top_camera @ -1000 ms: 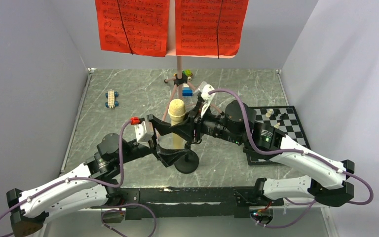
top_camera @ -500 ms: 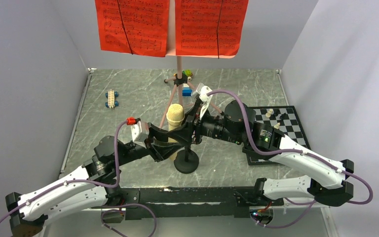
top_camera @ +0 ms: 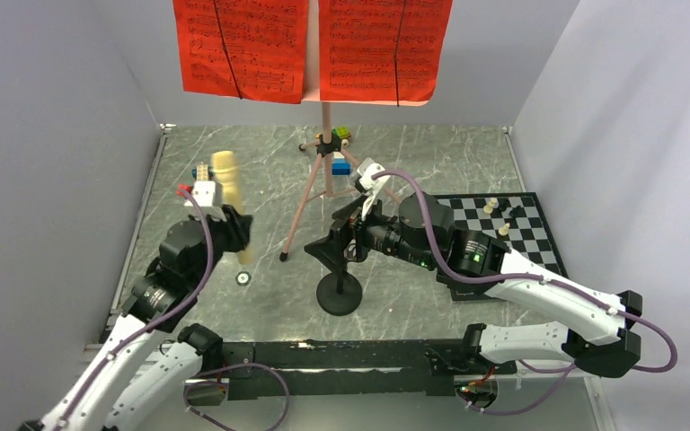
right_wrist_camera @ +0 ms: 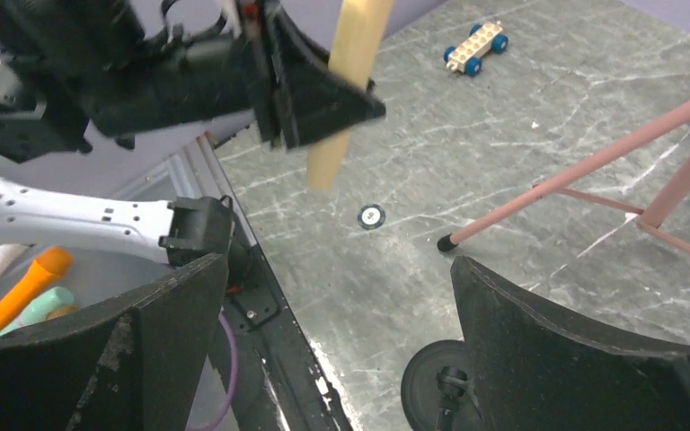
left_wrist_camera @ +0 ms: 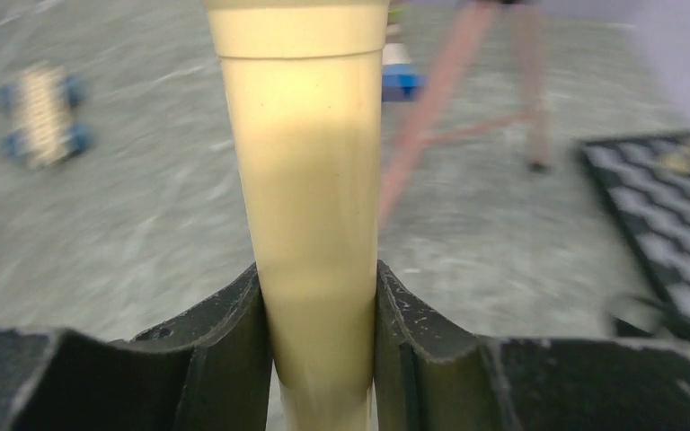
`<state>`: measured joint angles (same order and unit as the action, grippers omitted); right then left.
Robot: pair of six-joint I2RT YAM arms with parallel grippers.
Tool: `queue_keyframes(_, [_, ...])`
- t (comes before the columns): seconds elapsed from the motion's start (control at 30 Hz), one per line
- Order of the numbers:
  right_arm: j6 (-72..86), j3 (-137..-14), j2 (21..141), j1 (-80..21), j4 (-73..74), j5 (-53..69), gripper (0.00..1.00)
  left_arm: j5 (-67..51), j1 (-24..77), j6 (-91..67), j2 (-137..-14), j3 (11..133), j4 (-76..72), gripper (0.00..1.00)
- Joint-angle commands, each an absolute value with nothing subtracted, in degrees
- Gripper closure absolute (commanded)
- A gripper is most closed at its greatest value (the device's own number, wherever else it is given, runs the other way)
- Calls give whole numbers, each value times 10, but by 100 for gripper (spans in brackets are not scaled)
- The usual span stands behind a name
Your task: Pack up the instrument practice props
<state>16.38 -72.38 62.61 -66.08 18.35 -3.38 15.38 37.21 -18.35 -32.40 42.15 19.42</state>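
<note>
Left claw (left_wrist_camera: 319,301) clamps the beige foam-headed microphone (left_wrist_camera: 310,180), lifted off its small black round-base stand (top_camera: 340,292). Right claw (right_wrist_camera: 337,287) gapes empty above that stand. Nothing seems packed.

light: bright, even | shadows: soft | blur: microphone (top_camera: 225,175) smeared from above; left wrist view streaked

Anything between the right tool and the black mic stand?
Nothing visible does. The right tool is open close above the black mic stand and its round base. The microphone is off it, gripped in the left tool away to the left. The pink music stand has a leg beyond, not between.
</note>
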Motion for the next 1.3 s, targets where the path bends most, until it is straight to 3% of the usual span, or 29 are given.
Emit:
queue_keyframes(0.0, [156, -710, 632, -660, 158, -49, 0, 138, 172, -240, -360, 415, 295, 100])
queue_keyframes(0.13, [160, -703, 658, -662, 156, -33, 0, 41, -4, -269, -430, 366, 241, 98])
queue_keyframes(0.3, [185, -687, 671, -669, 167, -47, 0, 1, -124, -302, -575, 371, 167, 100])
queue_keyframes(0.53, [179, -641, 609, -674, 174, -68, 0, -2, -150, -286, -778, 455, 149, 100])
queue_keyframes(0.83, [164, -609, 509, -673, 216, -137, 0, 50, -197, -253, -865, 472, 159, 100])
queue_keyframes(1.27, [154, -614, 473, -673, 264, -187, 0, 72, -200, -239, -933, 491, 185, 69])
